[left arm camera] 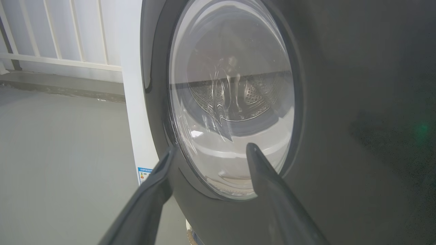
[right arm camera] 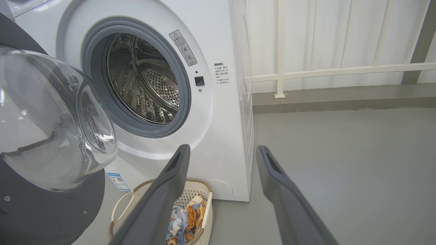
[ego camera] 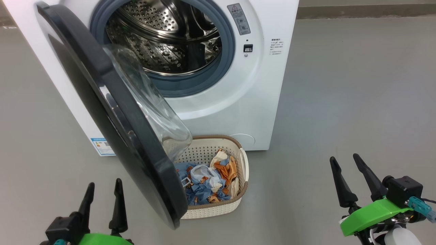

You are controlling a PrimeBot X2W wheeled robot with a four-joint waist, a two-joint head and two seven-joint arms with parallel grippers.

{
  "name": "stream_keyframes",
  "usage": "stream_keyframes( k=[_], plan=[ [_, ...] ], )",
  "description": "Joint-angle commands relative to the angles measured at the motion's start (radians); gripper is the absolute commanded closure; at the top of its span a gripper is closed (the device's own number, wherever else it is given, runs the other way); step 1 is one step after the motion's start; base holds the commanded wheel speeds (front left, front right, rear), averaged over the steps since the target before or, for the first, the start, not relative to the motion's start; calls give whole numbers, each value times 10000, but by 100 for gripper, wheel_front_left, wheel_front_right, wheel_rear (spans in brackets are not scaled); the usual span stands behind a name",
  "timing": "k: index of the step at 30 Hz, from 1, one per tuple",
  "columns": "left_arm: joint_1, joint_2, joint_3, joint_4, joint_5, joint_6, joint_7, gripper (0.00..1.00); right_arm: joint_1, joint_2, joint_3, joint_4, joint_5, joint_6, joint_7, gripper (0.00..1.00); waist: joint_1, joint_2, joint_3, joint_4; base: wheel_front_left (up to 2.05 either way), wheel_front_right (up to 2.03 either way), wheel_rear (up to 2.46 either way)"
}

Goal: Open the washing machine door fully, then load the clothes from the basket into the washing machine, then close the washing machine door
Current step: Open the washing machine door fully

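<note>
Left gripper is low left and right gripper low right, both with fingers spread and empty, bodies cut by the frame. Washing machine door is swung out on its left hinge, free edge toward the camera, glass bulge facing right. It hides the left end of the basket, so long axis unclear. Basket sits on the floor just before the washing machine, with clothes crumpled inside. Machine top is cut off; drum mouth faces the camera.
</note>
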Motion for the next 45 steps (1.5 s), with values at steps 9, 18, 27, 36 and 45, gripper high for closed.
stream_keyframes(
  k=[9, 18, 27, 36, 45],
  plan=[
    [-285, 162, 318, -197, 65, -21, -65, 0, 29, 14, 85, -406, -153, 16, -122, 0, 0, 0, 12, 57, 0, 0, 0],
    [-343, 162, 295, -164, 14, -29, -65, 0, 3, -3, 83, -312, -107, 16, -122, 0, 0, 0, 33, 83, 0, 0, 0],
    [-450, 162, 287, -175, 26, -76, -65, 99, -9, 22, 58, -221, -44, 16, -122, 0, 0, 0, 49, 96, 0, 0, 0],
    [-666, 162, 345, -1386, -166, -71, -65, 100, -44, 82, 35, -151, -21, 16, -122, 0, 0, 0, 34, 131, 0, 0, 0],
    [-854, 162, -125, -3645, -140, 81, -65, 100, -42, 147, 117, -127, 13, 16, -122, 0, 0, 0, -3, 147, 0, 0, 0]
  ],
)
